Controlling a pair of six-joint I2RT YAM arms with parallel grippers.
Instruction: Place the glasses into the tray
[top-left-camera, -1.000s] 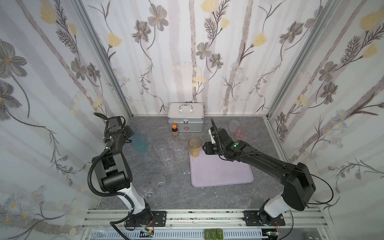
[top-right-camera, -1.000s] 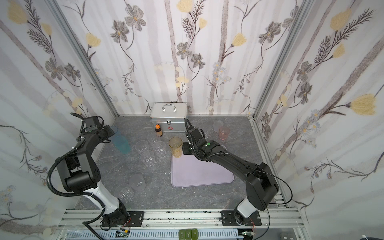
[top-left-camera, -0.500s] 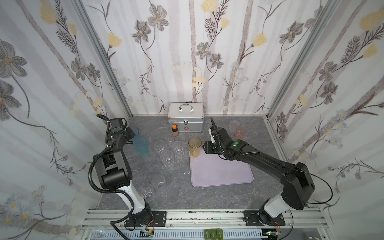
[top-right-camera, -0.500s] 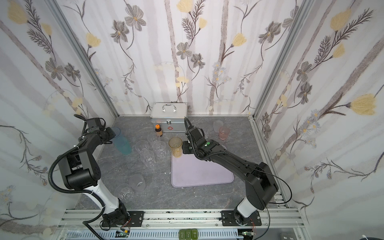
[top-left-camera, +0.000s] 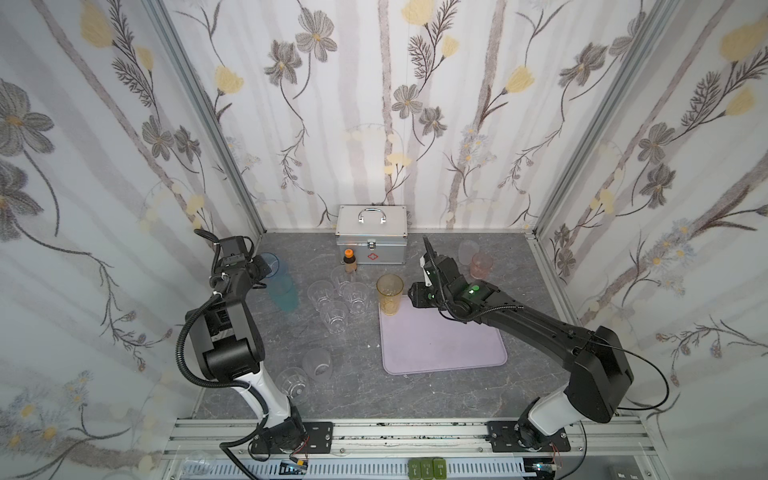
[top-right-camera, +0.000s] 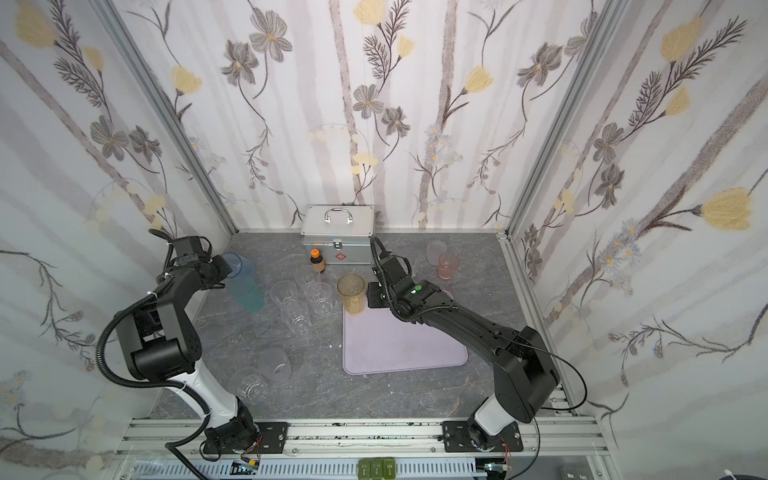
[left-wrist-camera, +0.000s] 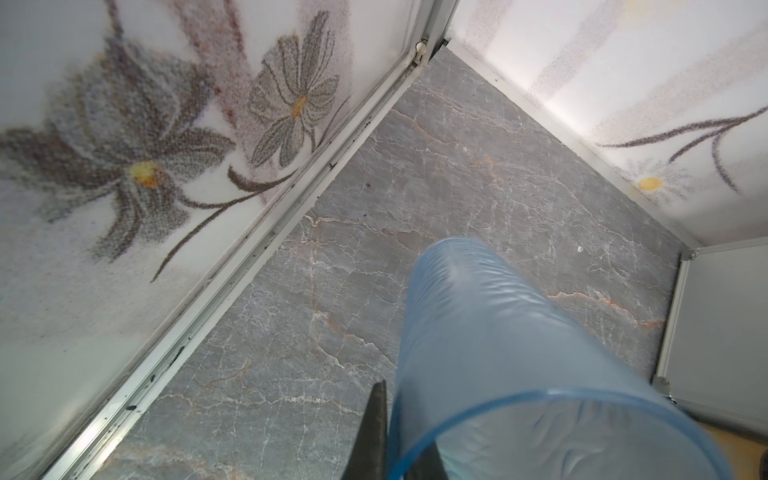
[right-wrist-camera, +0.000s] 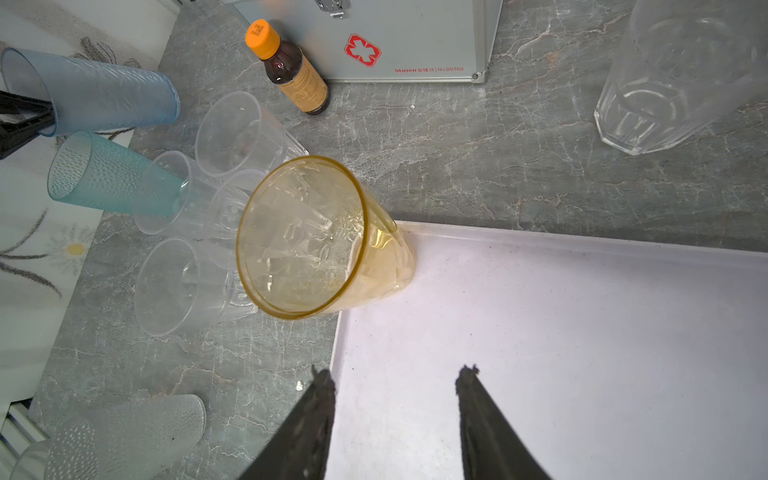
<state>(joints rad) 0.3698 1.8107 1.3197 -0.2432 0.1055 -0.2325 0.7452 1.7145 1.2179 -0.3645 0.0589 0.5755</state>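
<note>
One glass only, the amber glass (right-wrist-camera: 324, 237), stands in the tray (right-wrist-camera: 582, 332), on its far left corner, so I judge the task is near its beginning. The step in hand is the second glass: my left claw (top-left-camera: 259, 269) is clenched on the rim of the blue glass (left-wrist-camera: 478, 332), one finger (left-wrist-camera: 374, 415) outside the wall and the other inside. This is at the far left of the table (top-left-camera: 415, 395), close to the side wall. The glass leans away from the claw, and I cannot tell if its bottom touches the table. My left arm is folded with the elbow high, and the wrist reaches toward the far left corner. My right claw (right-wrist-camera: 395, 378) is released and holds nothing; its jaws stand apart above the left edge of the tray, just beside the amber glass. My right arm stretches long and low from the near right, across the tray. For the next move, I think the left arm must lift the blue glass over the teal glass (right-wrist-camera: 108, 174) and the clear glasses (top-left-camera: 334, 318) that stand between, and hand it to the right claw. The right claw should stay open for it, I believe, until the two claws meet.
</note>
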